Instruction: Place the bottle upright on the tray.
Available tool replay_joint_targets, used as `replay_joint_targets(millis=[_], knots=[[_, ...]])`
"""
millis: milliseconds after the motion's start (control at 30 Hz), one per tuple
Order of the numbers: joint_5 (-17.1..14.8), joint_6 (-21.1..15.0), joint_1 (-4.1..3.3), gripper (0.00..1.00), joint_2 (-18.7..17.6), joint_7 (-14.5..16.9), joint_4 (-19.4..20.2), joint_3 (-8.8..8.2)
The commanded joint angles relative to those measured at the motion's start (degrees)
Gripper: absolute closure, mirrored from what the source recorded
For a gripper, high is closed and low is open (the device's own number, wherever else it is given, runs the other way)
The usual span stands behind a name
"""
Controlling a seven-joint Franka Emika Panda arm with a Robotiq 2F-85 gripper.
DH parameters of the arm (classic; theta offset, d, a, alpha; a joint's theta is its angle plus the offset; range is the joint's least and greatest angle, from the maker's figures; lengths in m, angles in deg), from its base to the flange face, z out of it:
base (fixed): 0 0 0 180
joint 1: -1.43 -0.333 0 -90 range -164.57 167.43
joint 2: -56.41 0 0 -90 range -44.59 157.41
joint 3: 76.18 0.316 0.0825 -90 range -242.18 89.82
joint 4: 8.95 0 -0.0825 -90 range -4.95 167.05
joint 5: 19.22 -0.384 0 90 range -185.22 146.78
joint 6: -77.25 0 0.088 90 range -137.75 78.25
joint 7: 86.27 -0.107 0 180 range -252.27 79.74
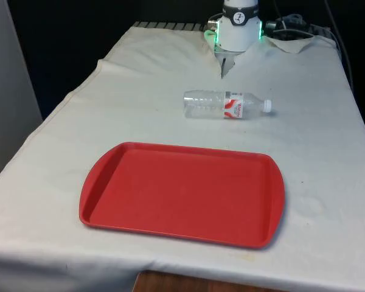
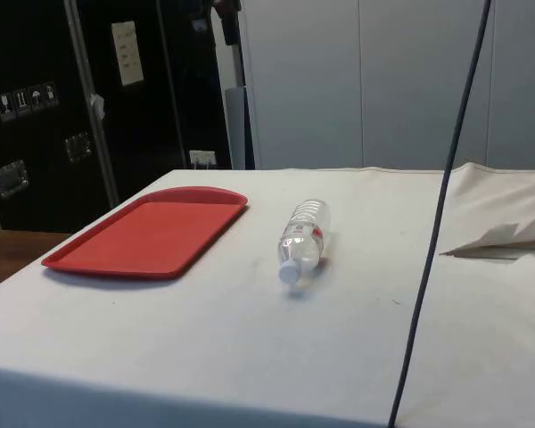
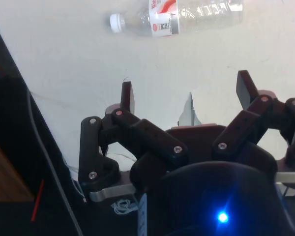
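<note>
Though capped, bottle (image 1: pixel 226 104) sideways — cap (image 1: pixel 267 105) toward front view's right

Bottle (image 1: pixel 226 104) carries a red and white label (image 1: pixel 233 107); I can't read its lettering in the front view. From my wrist view the label (image 3: pixel 163 17) shows a small square code patch, brand text unreadable. Side view: pale paper notice (image 2: pixel 127 53) and small pictogram stickers (image 2: pixel 25 100) on the dark cabinets, none readable.

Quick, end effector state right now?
End effector: open, holding nothing, above the cloth; bottle lies on its side, untouched.
</note>
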Motion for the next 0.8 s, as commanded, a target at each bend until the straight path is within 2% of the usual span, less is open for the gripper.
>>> replay_joint_targets(millis=[0, 233, 267, 300, 533, 567, 767], knots=[[0.1, -0.3, 0.00, 0.00, 0.6, -0.1, 0.6, 0.06], [0.3, -1.7, -0.06, 0.00, 3.2, -0.2, 3.6, 0.11], [0.0, -0.6, 0.00, 0.00, 2.6, 0.0, 2.9, 0.06], [0.3, -1.9, -0.06, 0.00, 3.6, -0.2, 4.1, 0.17], [0.6, -4.1, 0.00, 0.00, 7.1, -0.1, 8.3, 0.34], [0.1, -3.3, 0.00, 0.00, 6.6, 0.1, 7.8, 0.29], [0.6, -5.9, 0.00, 0.00, 10.0, 0.1, 11.8, 0.46]])
